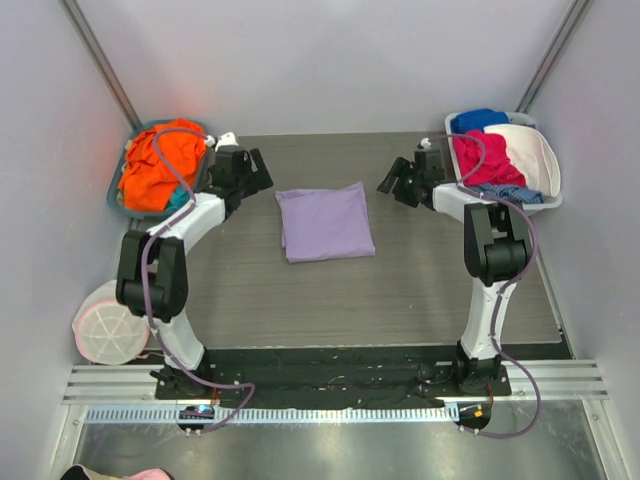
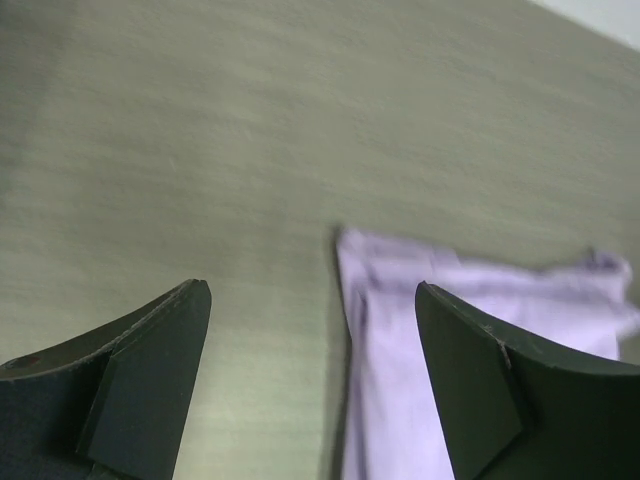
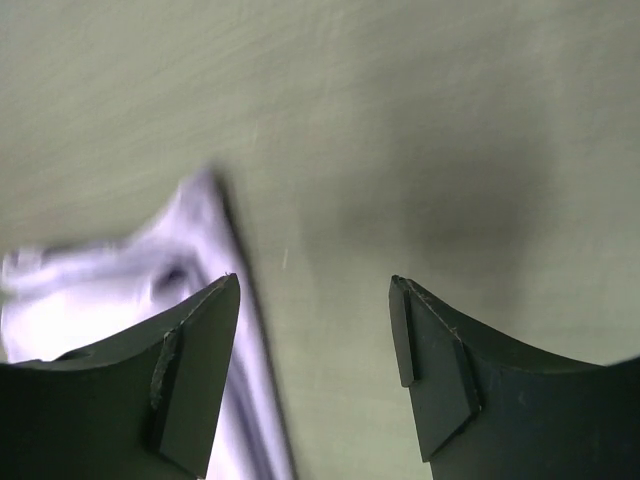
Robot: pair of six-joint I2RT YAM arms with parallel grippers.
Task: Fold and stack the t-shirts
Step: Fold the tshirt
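Left claw [image 1: 264,171], right claw [image 1: 389,183] flank lavender t-shirt [image 1: 325,222]

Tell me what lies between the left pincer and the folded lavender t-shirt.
Nothing: in the top view, only bare table separates the left pincer from the folded lavender t-shirt.
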